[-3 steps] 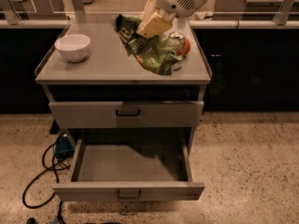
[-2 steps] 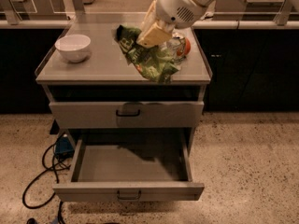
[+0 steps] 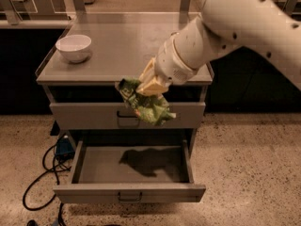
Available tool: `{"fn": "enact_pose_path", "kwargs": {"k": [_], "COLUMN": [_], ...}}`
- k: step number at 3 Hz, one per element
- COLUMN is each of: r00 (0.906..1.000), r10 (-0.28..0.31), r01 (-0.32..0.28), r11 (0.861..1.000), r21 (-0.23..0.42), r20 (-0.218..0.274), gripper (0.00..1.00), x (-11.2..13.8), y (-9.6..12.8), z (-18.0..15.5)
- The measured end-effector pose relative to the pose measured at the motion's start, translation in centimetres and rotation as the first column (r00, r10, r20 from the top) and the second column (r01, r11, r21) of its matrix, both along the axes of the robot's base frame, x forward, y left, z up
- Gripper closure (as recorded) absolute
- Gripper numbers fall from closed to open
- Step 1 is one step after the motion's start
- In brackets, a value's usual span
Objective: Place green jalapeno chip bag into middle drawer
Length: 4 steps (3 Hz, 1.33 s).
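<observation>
Chip bag [image 3: 146, 106], green and crumpled, had left the worktop [image 3: 117, 55] since a second earlier. It now hung before the upper drawer front [image 3: 84, 116], above the open middle drawer [image 3: 174, 168]. The gripper [image 3: 149, 83] sat just past the worktop's front edge, jaws clenched on the bag's top. Carrying looked nearly done; lowering and release likely remained.

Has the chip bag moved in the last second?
Yes: the bag, in the gripper, left the cabinet top, forward past its front edge, now over the open drawer.
</observation>
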<state>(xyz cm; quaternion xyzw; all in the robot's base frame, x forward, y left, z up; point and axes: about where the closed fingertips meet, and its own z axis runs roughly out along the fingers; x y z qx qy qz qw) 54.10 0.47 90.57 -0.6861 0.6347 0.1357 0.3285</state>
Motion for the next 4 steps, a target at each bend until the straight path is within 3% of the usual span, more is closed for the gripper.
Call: {"fn": "enact_pose_path", "kwargs": {"k": [1, 2, 4], "r00": [0.9967, 0.9923, 0.9908], "r10": [-0.026, -0.086, -0.108], "r01": [0.024, 0.083, 0.106], "r11": [0.999, 0.996, 0.994], "r21": [-0.021, -0.045, -0.034], "r20": [-0.077, -0.089, -0.082], "gripper": [1.0, 1.0, 1.0], "x": [0.8, 3.2, 3.8], "y": [0.3, 0.8, 0.6], "z": [-7.2, -12.2, -14.1]}}
